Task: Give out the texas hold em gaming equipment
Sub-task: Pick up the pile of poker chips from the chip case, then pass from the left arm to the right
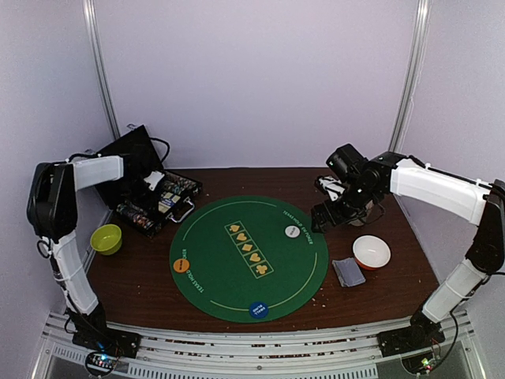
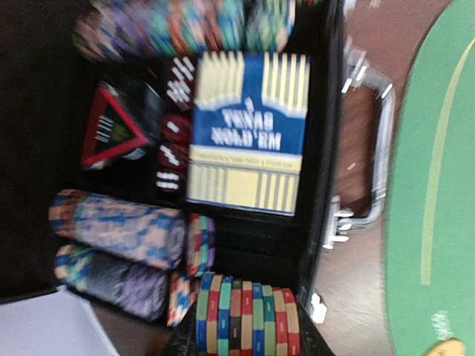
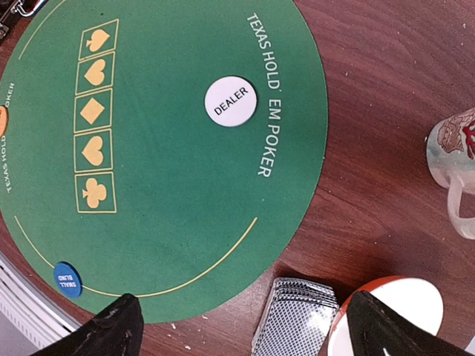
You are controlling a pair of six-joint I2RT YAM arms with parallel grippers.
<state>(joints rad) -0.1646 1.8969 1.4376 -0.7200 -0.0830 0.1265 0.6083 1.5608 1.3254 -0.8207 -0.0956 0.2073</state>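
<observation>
A short stack of multicoloured poker chips [image 2: 245,315] sits between the fingers [image 2: 174,337] of my left gripper [image 2: 243,330], which hug both its ends over the open black case [image 1: 150,197]. More chip rows [image 2: 119,230] and a blue-and-yellow card box [image 2: 249,133] lie inside the case. On the green mat [image 1: 245,284] rest a white dealer disc [image 1: 293,231], an orange disc [image 1: 181,264] and a blue disc [image 1: 258,309]. Grey-backed cards [image 3: 297,319] lie on the wood beside the mat. My right gripper [image 3: 245,326] hangs open above them, holding nothing.
A red-and-white bowl [image 1: 371,251] stands right of the cards, close to my right finger. A mug [image 3: 453,159] is at the back right. A green bowl [image 1: 106,238] sits on the left, near the case. The case's metal handle [image 2: 371,156] faces the mat.
</observation>
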